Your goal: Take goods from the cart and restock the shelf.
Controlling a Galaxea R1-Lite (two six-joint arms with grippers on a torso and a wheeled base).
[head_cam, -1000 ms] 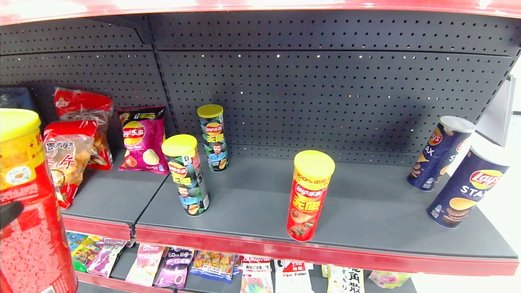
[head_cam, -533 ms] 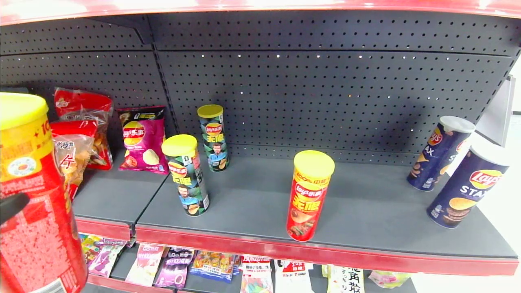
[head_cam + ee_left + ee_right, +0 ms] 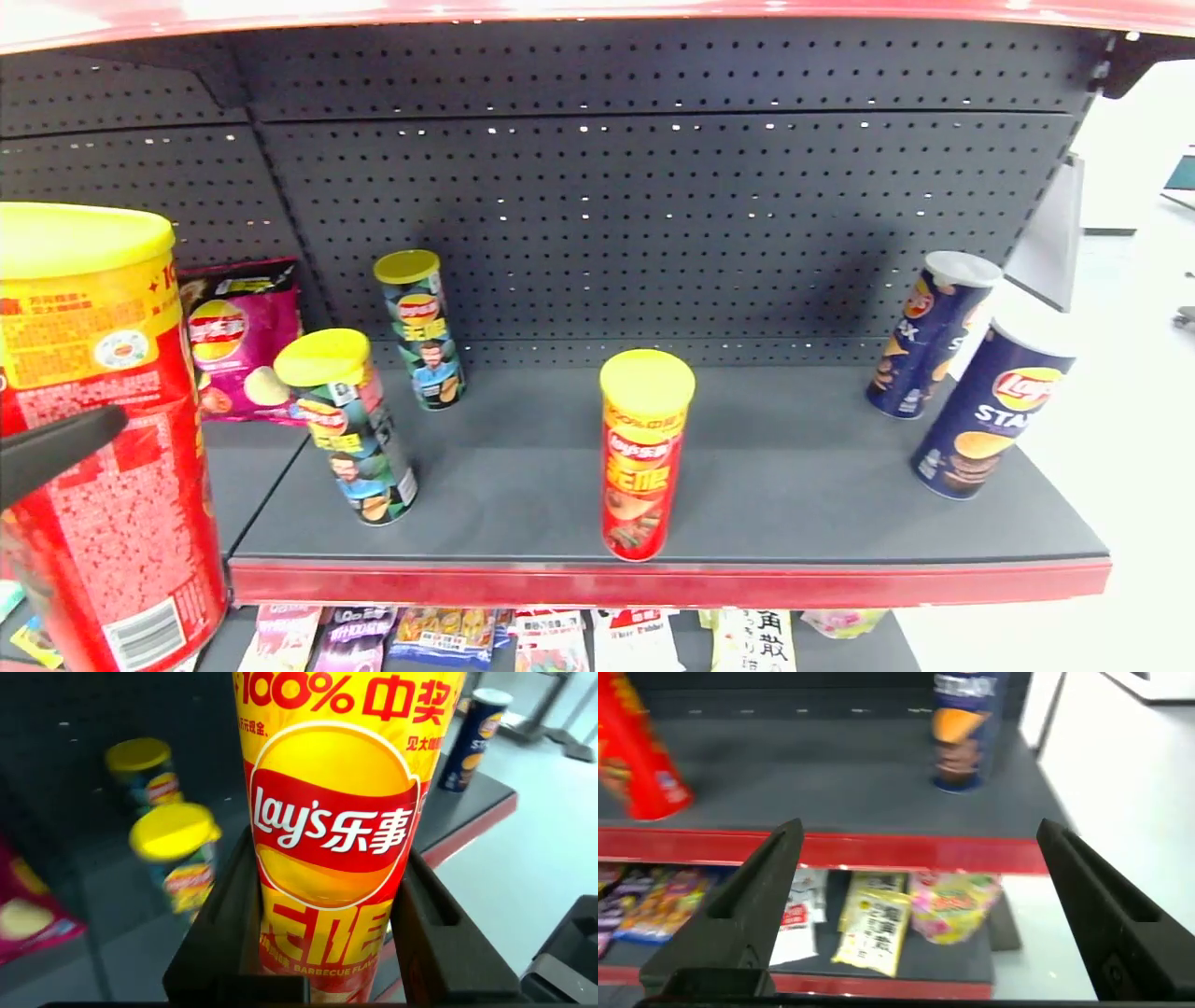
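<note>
From my head, the red chip can stands upright at my left, in front of the shelf, with one black finger across it. At my left wrist, my left claw is clamped on that can. At my right wrist, my right claw gapes wide, holding nothing, before the shelf's red edge.

Dark grey pegboard backing is running behind the whole shelf, tiny light dots poking through its holes. Red trim is lining the front edge, and a glossy red ledge up top is catching glare. Pale shiny floor is showing off to the right.
</note>
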